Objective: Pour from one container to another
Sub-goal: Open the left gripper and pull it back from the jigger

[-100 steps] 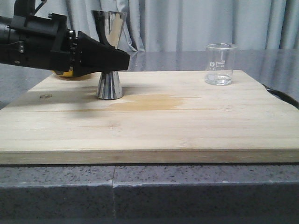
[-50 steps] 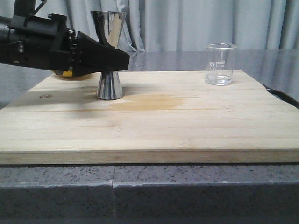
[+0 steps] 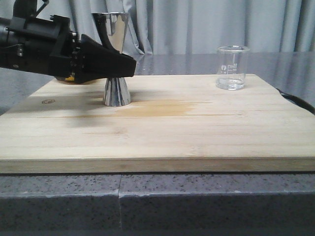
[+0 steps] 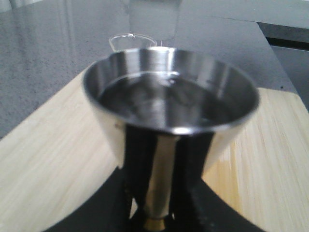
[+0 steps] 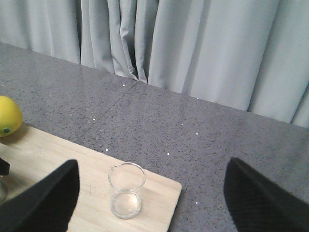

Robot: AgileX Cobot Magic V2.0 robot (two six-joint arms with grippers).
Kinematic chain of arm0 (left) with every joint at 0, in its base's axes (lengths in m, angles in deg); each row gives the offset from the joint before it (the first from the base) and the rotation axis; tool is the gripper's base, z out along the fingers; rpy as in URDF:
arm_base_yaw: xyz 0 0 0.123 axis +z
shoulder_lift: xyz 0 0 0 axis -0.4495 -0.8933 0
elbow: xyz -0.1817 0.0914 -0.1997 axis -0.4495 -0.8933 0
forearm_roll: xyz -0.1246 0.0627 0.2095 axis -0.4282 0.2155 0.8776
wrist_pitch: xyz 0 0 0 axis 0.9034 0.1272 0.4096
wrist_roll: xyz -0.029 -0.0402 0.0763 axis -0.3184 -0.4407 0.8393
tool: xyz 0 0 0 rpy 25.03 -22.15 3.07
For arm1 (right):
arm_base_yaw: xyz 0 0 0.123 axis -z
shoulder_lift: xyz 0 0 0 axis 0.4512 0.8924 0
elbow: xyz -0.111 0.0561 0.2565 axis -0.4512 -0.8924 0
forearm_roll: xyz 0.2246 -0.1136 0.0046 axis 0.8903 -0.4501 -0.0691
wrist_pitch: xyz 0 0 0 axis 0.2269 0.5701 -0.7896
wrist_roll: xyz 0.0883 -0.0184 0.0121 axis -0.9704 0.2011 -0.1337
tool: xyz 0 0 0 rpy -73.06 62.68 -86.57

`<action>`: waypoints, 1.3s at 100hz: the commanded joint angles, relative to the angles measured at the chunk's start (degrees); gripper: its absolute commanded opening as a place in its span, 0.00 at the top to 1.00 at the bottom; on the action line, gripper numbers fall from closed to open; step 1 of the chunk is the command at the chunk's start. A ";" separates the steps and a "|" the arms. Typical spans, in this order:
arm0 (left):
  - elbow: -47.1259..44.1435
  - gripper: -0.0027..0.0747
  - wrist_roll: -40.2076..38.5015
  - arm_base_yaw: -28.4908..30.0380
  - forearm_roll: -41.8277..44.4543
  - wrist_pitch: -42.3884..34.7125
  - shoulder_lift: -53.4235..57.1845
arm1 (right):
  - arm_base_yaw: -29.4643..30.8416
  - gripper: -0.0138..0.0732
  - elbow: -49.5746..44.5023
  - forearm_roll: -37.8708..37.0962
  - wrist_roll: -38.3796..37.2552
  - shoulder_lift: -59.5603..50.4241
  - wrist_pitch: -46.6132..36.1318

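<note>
Jigger (image 3: 115,59): steel, hourglass form, long axis upright; stood left of centre on the wooden board (image 3: 162,132) over the tabletop (image 3: 197,196).
Left end effector (image 3: 125,64): black fingers pressed on the jigger's waist from frame left.
Beaker (image 3: 231,68): clear glass, upright at the board's upper right corner, well apart from the jigger, to frame right.
Right end effector (image 5: 149,208): fingers spread, holding nothing, above the beaker; the nearer arm to it.
Lemon (image 5: 8,116): on the board, at its back left corner.
Hard to make out: the jigger's gold band, nearly hidden; whether its cup held liquid; beaker contents.
</note>
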 commanded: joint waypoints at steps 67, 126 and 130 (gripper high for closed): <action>0.79 0.42 -0.92 0.11 -0.88 3.90 2.47 | 0.06 0.23 1.46 -0.37 0.19 -0.39 -5.86; 0.79 0.42 -7.14 5.73 3.56 5.48 4.52 | 0.06 0.23 1.46 -0.37 0.19 -0.39 -6.09; 0.79 0.42 -8.08 6.28 4.45 5.48 4.85 | 0.06 0.23 1.46 -0.37 0.19 -0.39 -6.19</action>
